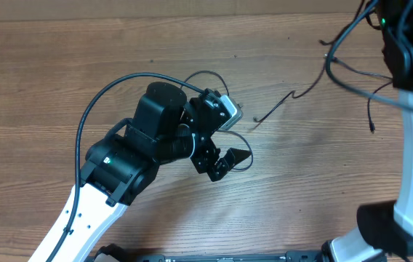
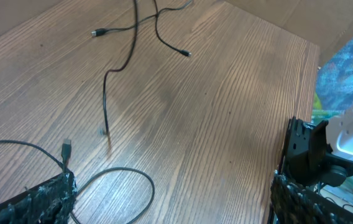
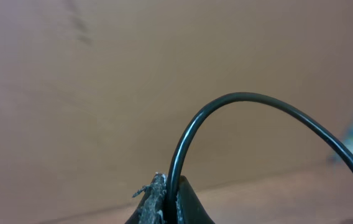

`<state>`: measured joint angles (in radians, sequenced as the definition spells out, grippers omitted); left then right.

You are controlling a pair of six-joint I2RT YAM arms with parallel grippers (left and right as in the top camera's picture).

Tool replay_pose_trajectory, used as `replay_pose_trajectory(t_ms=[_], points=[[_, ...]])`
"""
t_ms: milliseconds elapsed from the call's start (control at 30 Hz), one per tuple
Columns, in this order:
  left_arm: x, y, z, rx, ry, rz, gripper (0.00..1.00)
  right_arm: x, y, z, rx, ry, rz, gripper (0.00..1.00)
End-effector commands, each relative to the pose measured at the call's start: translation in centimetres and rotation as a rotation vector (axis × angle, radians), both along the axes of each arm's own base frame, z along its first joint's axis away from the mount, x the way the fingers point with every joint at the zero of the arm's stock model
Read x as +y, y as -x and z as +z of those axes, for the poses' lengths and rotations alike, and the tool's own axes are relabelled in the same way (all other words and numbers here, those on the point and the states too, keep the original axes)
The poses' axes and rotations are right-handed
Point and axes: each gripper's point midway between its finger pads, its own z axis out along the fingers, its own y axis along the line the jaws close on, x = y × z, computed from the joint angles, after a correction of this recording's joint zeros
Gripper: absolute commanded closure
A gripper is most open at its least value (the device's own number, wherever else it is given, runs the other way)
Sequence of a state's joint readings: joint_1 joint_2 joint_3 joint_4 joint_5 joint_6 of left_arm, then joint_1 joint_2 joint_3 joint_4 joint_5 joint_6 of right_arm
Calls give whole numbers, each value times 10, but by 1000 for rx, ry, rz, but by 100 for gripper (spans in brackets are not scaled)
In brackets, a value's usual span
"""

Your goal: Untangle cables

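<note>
Thin black cables lie spread on the wooden table. One cable (image 1: 274, 110) runs from the table's middle toward the top right. Another ends in a plug (image 1: 372, 129) at the right. A cable loop (image 2: 140, 177) lies between the wide-open fingers of my left gripper (image 2: 173, 185), with its silvery plug (image 2: 66, 149) beside the left finger. In the overhead view the left gripper (image 1: 227, 164) hovers over that loop (image 1: 249, 161). My right gripper (image 3: 169, 198) is shut on a black cable (image 3: 238, 96) that arcs up and off to the right. Its jaws are hidden in the overhead view.
The right arm (image 1: 410, 51) stands at the table's right edge, with thick black wires (image 1: 352, 87) hanging from it. Two more cable ends with plugs (image 2: 96, 32) (image 2: 186, 53) lie far off in the left wrist view. A brown wall borders the table's far side.
</note>
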<state>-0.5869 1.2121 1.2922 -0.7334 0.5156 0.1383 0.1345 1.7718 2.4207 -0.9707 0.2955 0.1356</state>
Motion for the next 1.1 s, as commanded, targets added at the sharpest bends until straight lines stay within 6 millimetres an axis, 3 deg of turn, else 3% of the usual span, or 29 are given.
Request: replay_pose_trajectory(t_ms=[0,233,400,600,733,767,1067], points=[[0,-3,7,-25,5,0,0,-33,-16,-22,53,16,-101,96],[0,-3,7,-25,5,0,0,-106,-34,-72,163,-57,-261,96],[0,-3,7,-25,5,0,0,-171,-32,-101,227,-72,-385,96],[0,-3,7,-25,5,0,0,-252,-14,-129,247,-141,-560,96],[0,-3,7,-25,5,0,0,-304,0,-159,281,-211,-639,96],[0,-3,7,-25,5,0,0,-324,5,-176,290,-268,-654,96],[0,-3,7,-25,5,0,1,-401,34,-245,381,-360,-762,96]])
